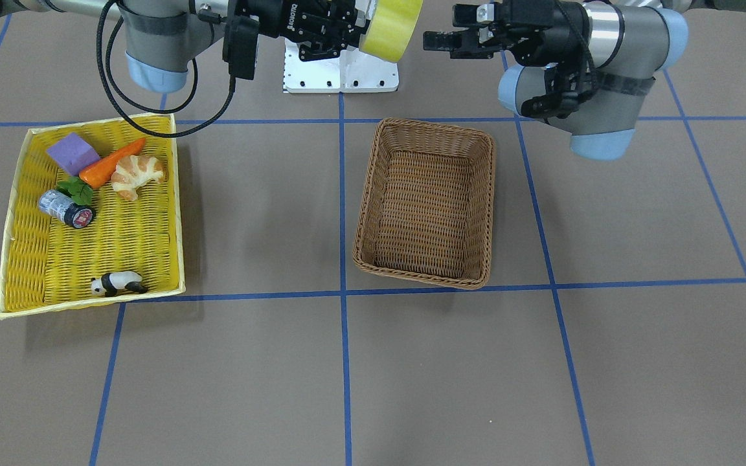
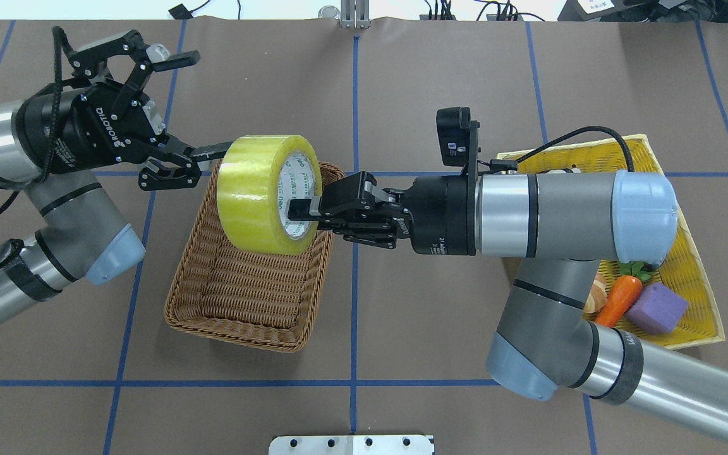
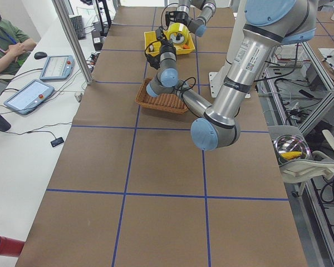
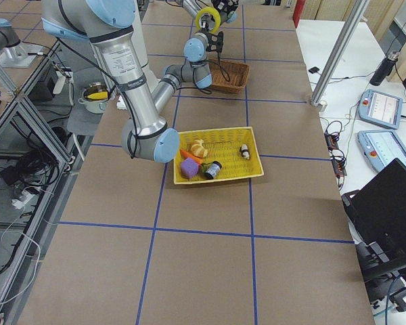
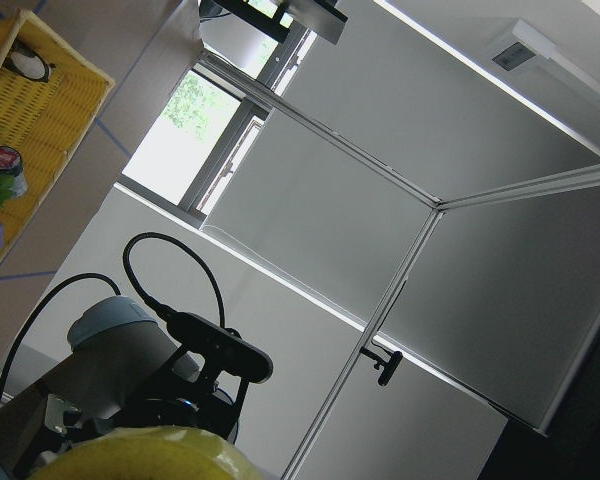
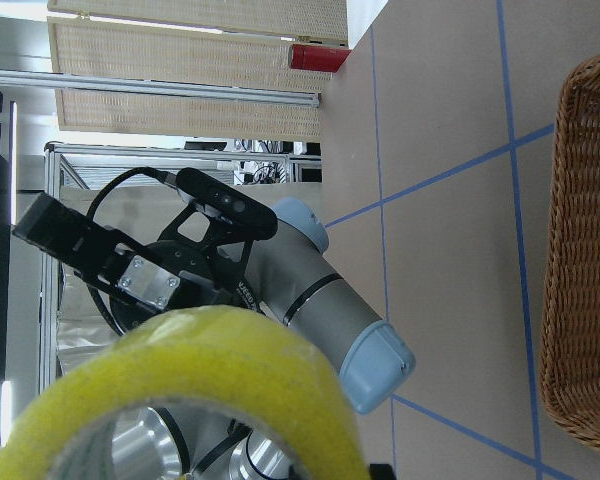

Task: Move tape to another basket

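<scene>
Yellow-green tape (image 2: 250,196), brown basket (image 1: 425,200)
The tape is translucent, with a pale core printed in green; the basket has a woven wicker pattern; the brown tabletop (image 1: 250,356) carries a grid of blue lines.

I held the right arm stretched level above the middle of the worktop, the right gripper (image 2: 304,212) clamped on the rim of the tape (image 2: 256,189). The left gripper (image 2: 196,104) faced it from the left-hand side, raised, jaws spread wide (contact with the roll: I couldn't tell).
</scene>
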{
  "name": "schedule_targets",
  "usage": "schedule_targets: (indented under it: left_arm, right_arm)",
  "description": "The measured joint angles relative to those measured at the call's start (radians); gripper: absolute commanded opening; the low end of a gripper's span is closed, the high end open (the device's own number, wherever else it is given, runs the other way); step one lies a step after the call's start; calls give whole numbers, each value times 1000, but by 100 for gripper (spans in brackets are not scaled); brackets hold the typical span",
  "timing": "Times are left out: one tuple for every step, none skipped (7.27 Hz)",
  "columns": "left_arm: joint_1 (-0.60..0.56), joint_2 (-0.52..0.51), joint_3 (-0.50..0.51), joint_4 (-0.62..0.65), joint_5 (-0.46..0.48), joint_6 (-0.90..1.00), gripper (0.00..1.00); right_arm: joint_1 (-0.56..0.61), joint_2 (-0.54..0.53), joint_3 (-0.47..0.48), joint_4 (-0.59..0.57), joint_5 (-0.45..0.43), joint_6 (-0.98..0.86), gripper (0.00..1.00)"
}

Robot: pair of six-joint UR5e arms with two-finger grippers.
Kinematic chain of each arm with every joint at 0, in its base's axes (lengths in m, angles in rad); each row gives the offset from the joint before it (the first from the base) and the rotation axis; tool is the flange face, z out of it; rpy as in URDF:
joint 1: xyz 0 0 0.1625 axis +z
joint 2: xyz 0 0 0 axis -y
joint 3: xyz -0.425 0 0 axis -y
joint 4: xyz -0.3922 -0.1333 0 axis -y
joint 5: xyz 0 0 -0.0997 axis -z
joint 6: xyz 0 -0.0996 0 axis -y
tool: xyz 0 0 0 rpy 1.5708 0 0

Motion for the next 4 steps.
schedule_targets:
  left_arm:
    - [15,0,-7,0,1,-6,97]
    - [30,0,-16,3,2,-8,97]
    - [39,-1,-25,8,4,-9,97]
    - [44,-3,-30,11,5,-9,97]
  right_arm:
    - [0,0,-1,0,-1,0,0]
    - [0,0,-2,0,-1,0,0]
    - [0,0,-2,0,-1,0,0]
    - [0,0,-3,-1,-1,0,0]
